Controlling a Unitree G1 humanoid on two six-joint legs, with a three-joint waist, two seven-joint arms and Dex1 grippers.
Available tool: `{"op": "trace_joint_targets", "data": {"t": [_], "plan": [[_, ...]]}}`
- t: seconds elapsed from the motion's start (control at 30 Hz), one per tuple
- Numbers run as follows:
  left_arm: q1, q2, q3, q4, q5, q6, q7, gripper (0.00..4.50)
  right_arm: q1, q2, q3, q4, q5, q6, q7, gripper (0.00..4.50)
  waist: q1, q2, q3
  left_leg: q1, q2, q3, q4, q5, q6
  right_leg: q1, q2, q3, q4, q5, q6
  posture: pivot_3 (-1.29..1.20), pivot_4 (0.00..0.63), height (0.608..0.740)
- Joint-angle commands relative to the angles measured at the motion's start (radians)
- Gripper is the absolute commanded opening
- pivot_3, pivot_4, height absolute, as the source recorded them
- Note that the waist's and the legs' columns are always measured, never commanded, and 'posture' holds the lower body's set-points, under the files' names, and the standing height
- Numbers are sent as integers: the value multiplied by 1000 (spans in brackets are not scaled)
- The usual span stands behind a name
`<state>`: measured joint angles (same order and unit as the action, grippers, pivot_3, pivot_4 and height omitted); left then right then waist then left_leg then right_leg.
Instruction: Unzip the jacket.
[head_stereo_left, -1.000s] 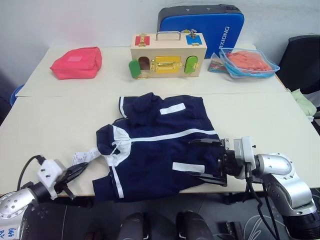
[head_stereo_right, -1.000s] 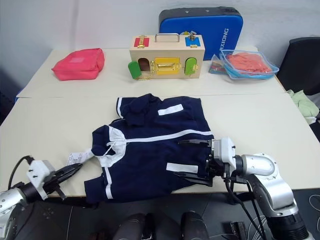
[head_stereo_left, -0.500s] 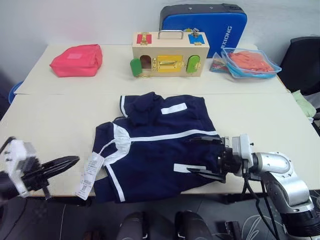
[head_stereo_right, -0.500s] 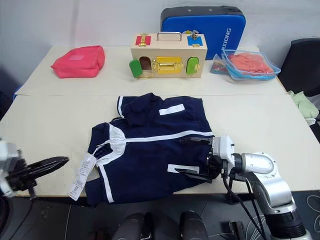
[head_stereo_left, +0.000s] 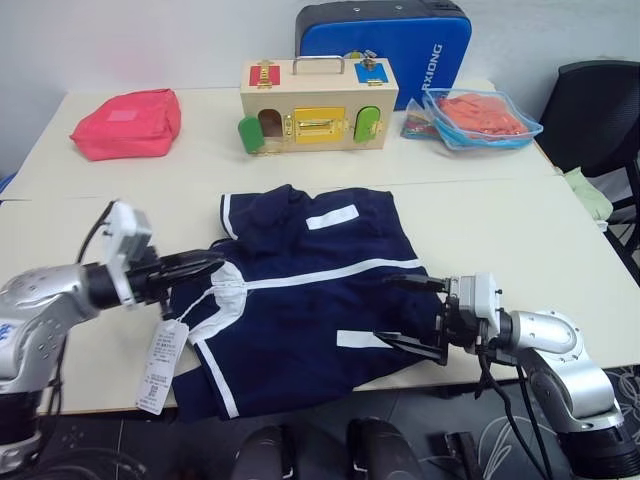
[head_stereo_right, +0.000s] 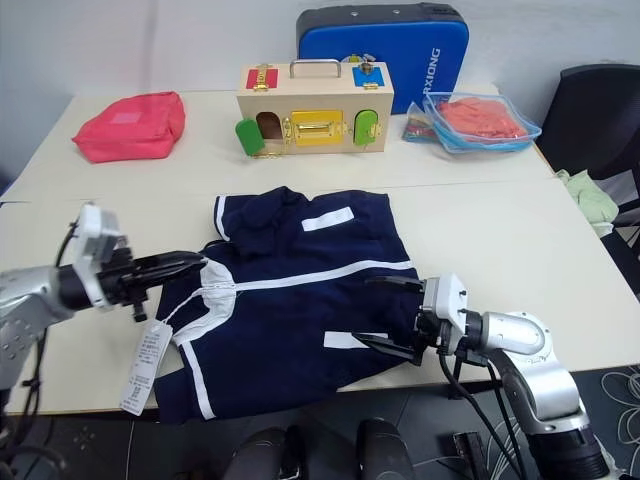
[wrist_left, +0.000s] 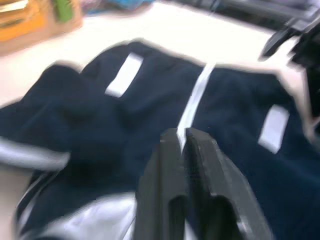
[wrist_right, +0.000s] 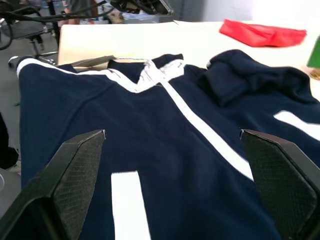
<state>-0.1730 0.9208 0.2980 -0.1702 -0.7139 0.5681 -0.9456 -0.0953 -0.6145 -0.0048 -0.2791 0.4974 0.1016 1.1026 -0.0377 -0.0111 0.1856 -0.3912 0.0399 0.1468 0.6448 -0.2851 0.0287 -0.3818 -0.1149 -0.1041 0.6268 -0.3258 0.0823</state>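
Near the table's (head_stereo_left: 560, 215) front edge, toward its middle, lies the jacket (head_stereo_left: 320, 300), flat and face up, its lower part hanging slightly over that edge. White zip line (head_stereo_left: 330, 275) runs across the garment from the collar (head_stereo_left: 225, 285) on the robot's left to the hem on its right, so the long axis lies roughly parallel to the front edge, collar end pointing left. The zip appears closed along its full length; unzipping is judged not yet begun. A paper tag (head_stereo_left: 160, 350) on a cord dangles from the collar area over the table's front.

Left gripper (head_stereo_left: 205, 265) reaches in from the left, level with the collar, its fingers narrow, almost together; in the left wrist view they line up with the zip line, and nothing can be seen held between them. This placement suits taking the zip pull at the collar end. Right gripper (head_stereo_left: 415, 315) sits at the hem end with jaws spread wide, both fingers below the zip line's end, over the fabric; probably positioned to pin the hem while the pull is drawn.

Toward the table's back edge stand a pink pouch (head_stereo_left: 125, 122), a wooden latch box (head_stereo_left: 318, 105), a blue case (head_stereo_left: 385, 45) and a clear tray (head_stereo_left: 485, 115).
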Motion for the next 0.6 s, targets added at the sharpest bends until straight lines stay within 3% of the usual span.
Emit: {"op": "trace_joint_targets", "data": {"t": [0.03,0.17,0.33,0.53,0.6], "plan": [[125,38,165,21,14,-10,-44,1422,-2,8,-17,-52,23,-6,-13,4500,0,0,0,0,1,1,0,0,0,-1,0,1,0,0,0,0,150,740],[358,86,326,42,-31,79,-194,2660,-29,27,-7,-56,40,-12,-5,4500,-2,-4,2,0,2,1,1,-1,-3,-3,0,2,1,-1,-2,0,150,740],[520,53,408,119,-1,113,-211,4084,-61,41,44,-90,52,-24,52,4500,11,-4,2,0,4,0,0,-4,-9,-11,-1,2,2,-1,-6,0,150,740],[453,38,366,118,-160,435,-127,4084,-82,36,86,-102,63,-17,96,4500,16,-4,2,-2,4,-2,-2,-5,-7,-11,-2,2,1,-1,-9,0,150,740],[409,28,327,133,-150,461,-94,4084,-89,37,88,-97,61,-15,100,4500,13,-4,2,-2,4,-2,-2,-4,-8,-10,-2,2,2,-1,-9,0,150,740]]}}
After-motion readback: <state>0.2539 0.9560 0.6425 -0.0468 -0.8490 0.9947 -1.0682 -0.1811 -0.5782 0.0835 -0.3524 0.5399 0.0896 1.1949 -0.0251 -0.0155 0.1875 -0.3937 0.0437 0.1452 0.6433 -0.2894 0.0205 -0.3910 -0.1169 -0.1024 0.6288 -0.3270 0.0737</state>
